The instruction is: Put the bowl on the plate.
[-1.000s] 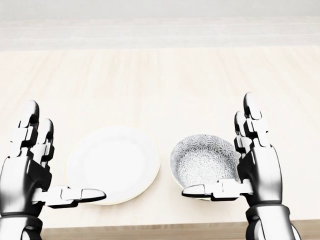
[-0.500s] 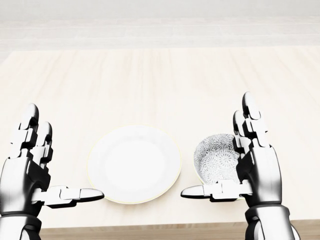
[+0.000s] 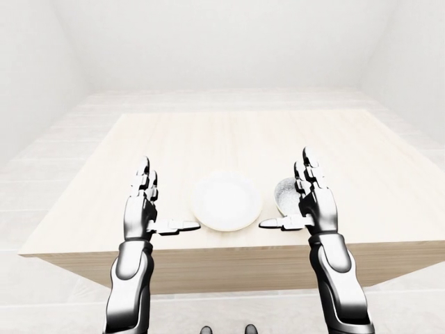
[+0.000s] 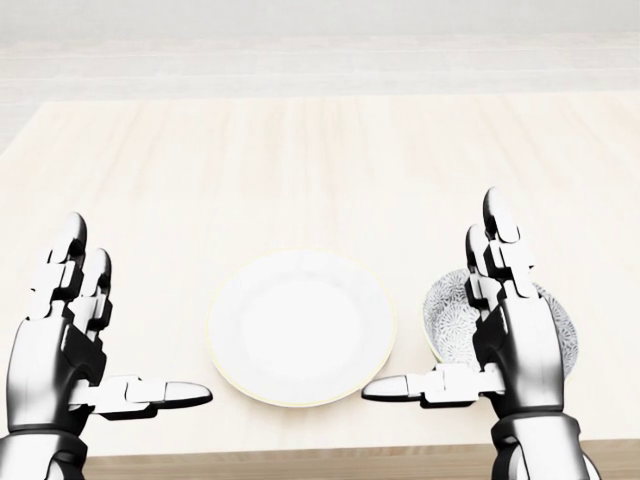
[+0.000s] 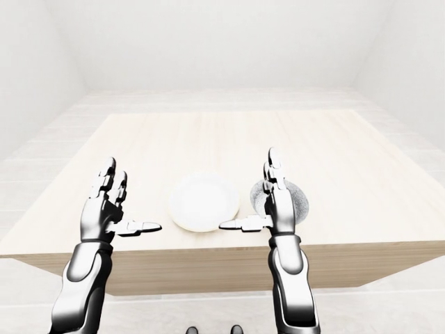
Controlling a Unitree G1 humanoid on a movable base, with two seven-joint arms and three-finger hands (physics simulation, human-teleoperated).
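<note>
left hand point(image 4: 60, 345): hovering at the desk's point(image 4: 300, 160) near edge, left of the plate point(image 4: 300, 325); fingers point(image 4: 68, 240) released, holding nothing.
right hand point(image 4: 515, 345): overlapping the bowl point(image 4: 450, 315) in the head view, contact unclear; fingers staying straight, thumb pointing toward the plate, grasping nothing.
plate: lying empty between the hands.
bowl: sitting upright on the desk just right of the plate, not touching it.
step, my read: lining up the grasp. Thumb and fingers should be straddling the rim before clenching, then lifting clear of the plate's edge.
risk: pushing the bowl sideways.
desk: stretching away toward the view's top.
</note>
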